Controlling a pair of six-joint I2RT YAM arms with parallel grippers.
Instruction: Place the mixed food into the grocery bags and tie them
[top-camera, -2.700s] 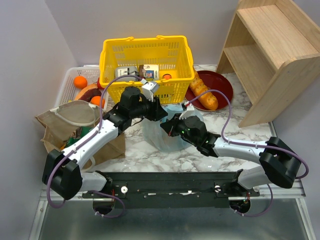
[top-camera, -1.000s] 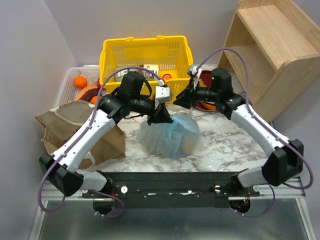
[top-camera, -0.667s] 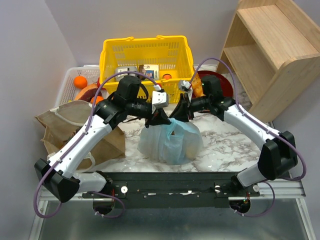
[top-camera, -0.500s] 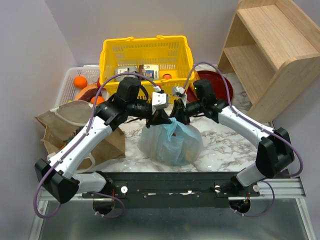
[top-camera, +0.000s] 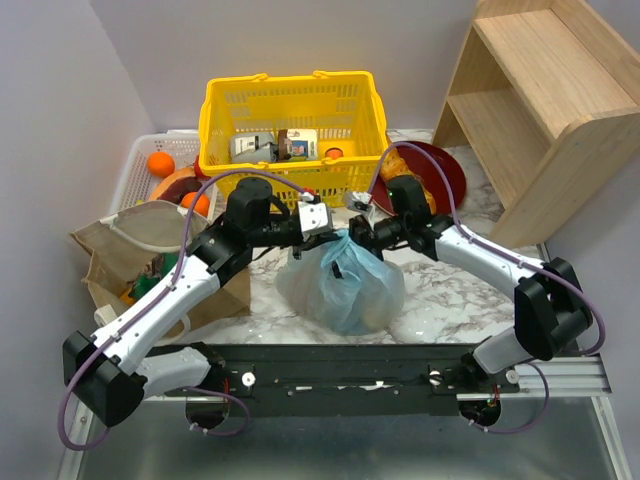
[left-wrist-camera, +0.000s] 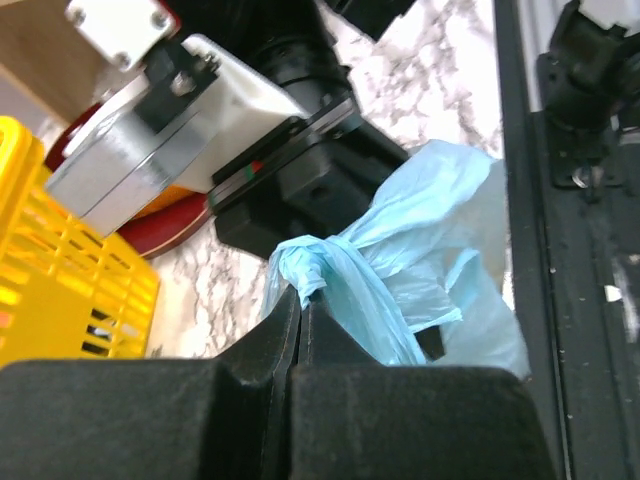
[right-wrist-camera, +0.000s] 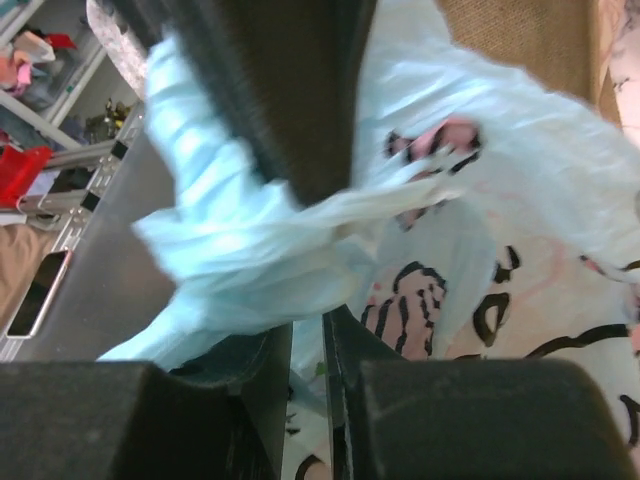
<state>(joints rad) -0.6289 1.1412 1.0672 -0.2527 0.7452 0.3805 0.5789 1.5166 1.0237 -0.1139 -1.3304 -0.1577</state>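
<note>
Left gripper (left-wrist-camera: 302, 310) is clamped tight on the twisted neck of the light-blue bag (top-camera: 345, 285), with a small knot (left-wrist-camera: 305, 265) sitting right at its fingertips. Right gripper (right-wrist-camera: 307, 335) comes in from the opposite side, nose to nose with the left one over the bag top. Its jaws are nearly together with a thin slit between, and bunched plastic drapes over the tips; can't tell whether it actually pinches the film. Bag sits on the marble table (top-camera: 450, 290), centre front between both arms, bulging and gathered at the top. Pink-and-black cartoon print (right-wrist-camera: 420, 300) shows in the right wrist view; contents unreadable through the plastic. Tan bag (top-camera: 130, 240) stands at the left, beside the left arm, mouth open with green and orange items (top-camera: 148, 285) showing low inside. Yellow basket (top-camera: 290, 80) behind holds cartons (top-camera: 255, 148) and an orange (top-camera: 333, 153). White tray (top-camera: 135, 160) at far left holds another orange (top-camera: 160, 163). Red plate (top-camera: 445, 170) with bread loaf (top-camera: 395, 160) sits behind the right arm, wooden shelf (top-camera: 540, 110) at right.
</note>
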